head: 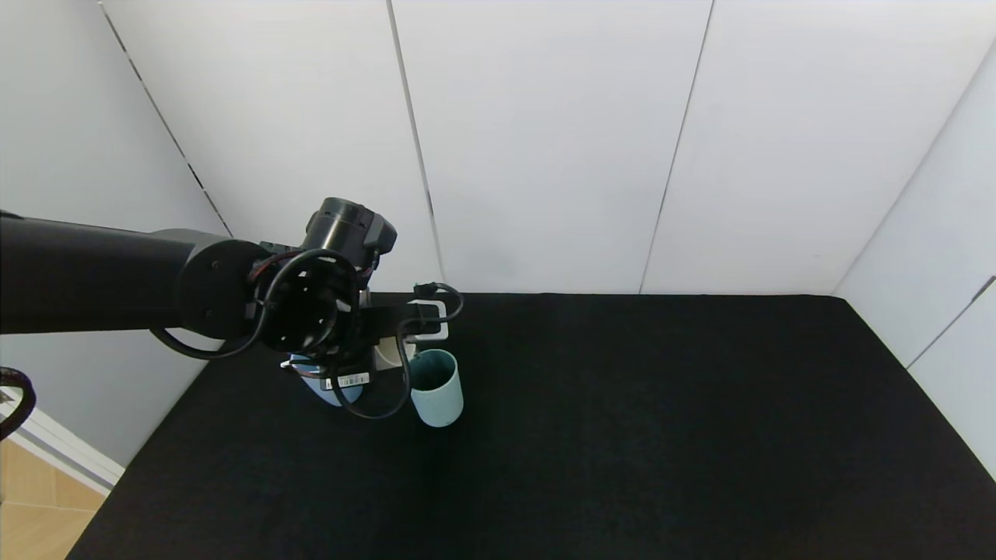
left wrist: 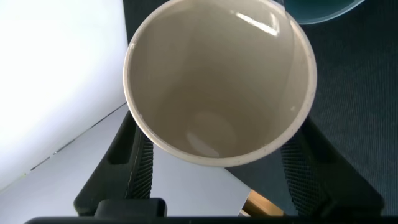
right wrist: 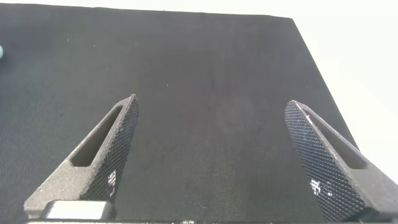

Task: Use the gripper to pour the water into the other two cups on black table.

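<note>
My left gripper (head: 394,342) is shut on the cream cup (head: 386,355) and holds it above the black table (head: 622,428), between the two other cups. The teal-green cup (head: 436,386) stands upright just right of it. The light blue cup (head: 331,389) is mostly hidden behind my wrist. In the left wrist view the cream cup (left wrist: 217,81) is tilted with its mouth open to the camera. Only a faint wet sheen (left wrist: 202,142) shows near its bottom. A bluish cup rim (left wrist: 323,9) shows just past its lip. My right gripper (right wrist: 211,106) is open and empty over bare table.
White wall panels (head: 545,140) stand close behind the table's far edge. The table's left edge (head: 148,459) drops to a wooden floor (head: 31,505). The cups stand at the far left of the table.
</note>
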